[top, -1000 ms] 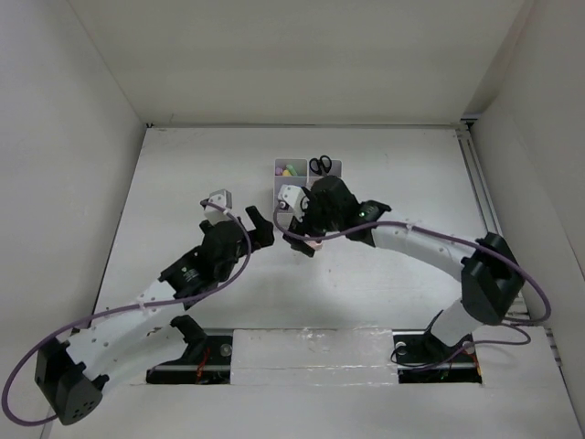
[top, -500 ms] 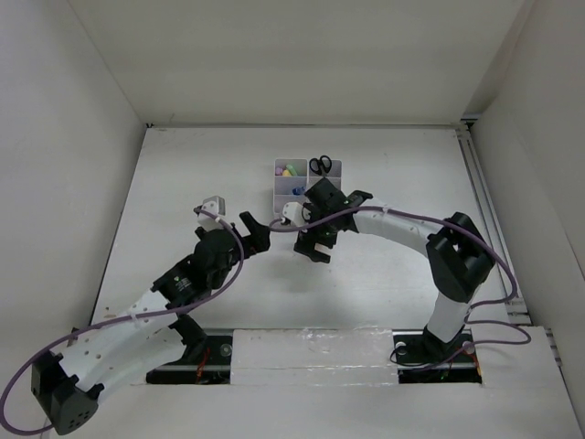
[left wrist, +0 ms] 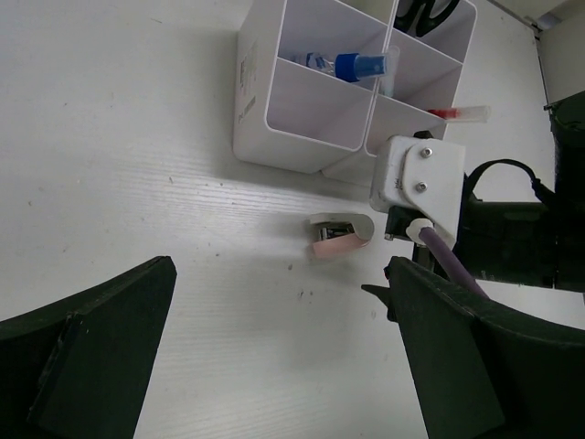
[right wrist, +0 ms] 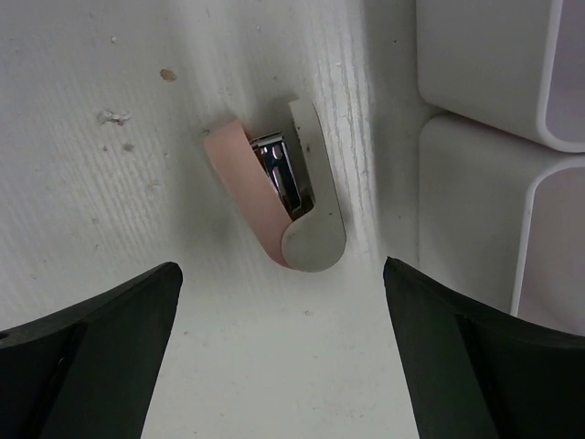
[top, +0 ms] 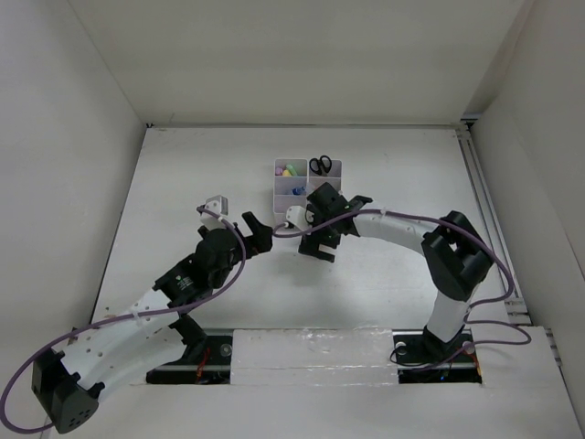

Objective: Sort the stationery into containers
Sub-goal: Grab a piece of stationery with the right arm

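- Top view, at mid-table: the white organizer (top: 308, 183) is set at the far middle. Black scissors (top: 320, 165) and the highlighters (top: 291, 170) are in its far compartments.
- The right hand (top: 315, 240) hangs low just in front of the organizer's near end, and the left hand (top: 260, 233) is held just to its left. No loose item can be made out here, as that spot is covered by the right hand.
- Left wrist view: a small pink-and-grey stapler (left wrist: 340, 236) lies on the table (left wrist: 137, 183), just beside the organizer's near wall.
- A blue-white tube (left wrist: 352, 65) is in one compartment, and a red pen (left wrist: 454, 112) pokes over a rim. The left hand's fingers are spread wide with nothing between them.
- The right arm's white camera block (left wrist: 416, 178) and purple cable (left wrist: 439, 256) crowd the stapler's right side, so access from the left arm is judged poor.
- Right wrist view: the stapler is seen on its side, arms slightly agape, with metal showing between them. The right hand's fingers are wide apart and straddle it, with no contact seen.
- Handling, as judged:
  - The stapler is light and rigid, with a smooth, likely slippery shell.
  - A pinch across the pink and grey arms would fold the hinge.
  - A grip near the rounded hinged end is preferred.
- The organizer wall is close to the grey arm, so little finger room is expected on that side.
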### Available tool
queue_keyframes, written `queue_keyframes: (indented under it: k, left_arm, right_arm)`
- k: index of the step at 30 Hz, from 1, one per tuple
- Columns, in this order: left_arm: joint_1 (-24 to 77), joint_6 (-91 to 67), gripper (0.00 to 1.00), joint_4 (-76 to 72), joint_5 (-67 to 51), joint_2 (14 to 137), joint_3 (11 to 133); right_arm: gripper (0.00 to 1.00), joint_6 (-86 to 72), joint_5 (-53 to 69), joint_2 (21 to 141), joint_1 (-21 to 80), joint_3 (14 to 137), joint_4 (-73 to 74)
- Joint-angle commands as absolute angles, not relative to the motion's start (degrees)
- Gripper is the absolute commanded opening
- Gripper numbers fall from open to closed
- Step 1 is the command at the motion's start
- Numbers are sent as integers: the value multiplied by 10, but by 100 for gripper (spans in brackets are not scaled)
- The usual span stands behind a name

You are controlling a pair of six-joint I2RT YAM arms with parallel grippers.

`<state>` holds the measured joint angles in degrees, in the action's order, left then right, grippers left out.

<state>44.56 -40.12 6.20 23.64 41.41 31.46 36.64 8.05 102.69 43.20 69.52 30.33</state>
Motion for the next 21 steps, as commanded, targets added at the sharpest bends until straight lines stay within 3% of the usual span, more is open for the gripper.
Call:
queue_keyframes:
  k: [1,9,14,16,20,21]
  left_arm:
    - [446,-394,100,41,231,410,308]
    - [446,-388,100,36,221,416,303]
    - [446,-388,100,36,221,416,303]
    - [446,-388,100,36,221,416,303]
    - [446,-388,100,36,226,416,303]
    - [446,-388,100,36,226,416,303]
  right_arm:
    - [97,386,71,1042,436,700,272]
    - [96,396,60,1085,446,723,262]
    - [89,396,65,1110,453,740,277]
    - [84,396,71,1110,453,740,272]
    - [63,396,76,1116,453,735,272]
    - [52,390,76,1116,453,735,272]
